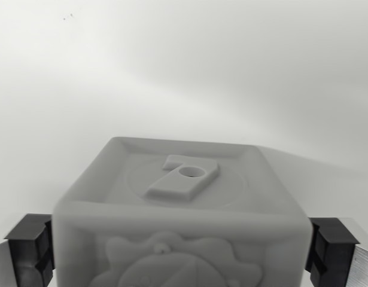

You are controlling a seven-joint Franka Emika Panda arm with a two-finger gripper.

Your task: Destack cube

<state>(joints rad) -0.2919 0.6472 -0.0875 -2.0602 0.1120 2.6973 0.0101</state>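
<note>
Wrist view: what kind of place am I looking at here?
Probably a lab test bench: a plain white surface, one pale cube embossed with a 7, and the black fingers on either side of it.

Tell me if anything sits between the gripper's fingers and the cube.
Nothing visible does. The cube fills the gap between the two dark fingertips, which sit at its left and right sides. Whether the pads actually touch it cannot be told. The surface beyond it is bare.

I see cube (181, 218) filling gap between fingers (31, 248); bare white surface (184, 72) open toward 12 o'clock.
</note>
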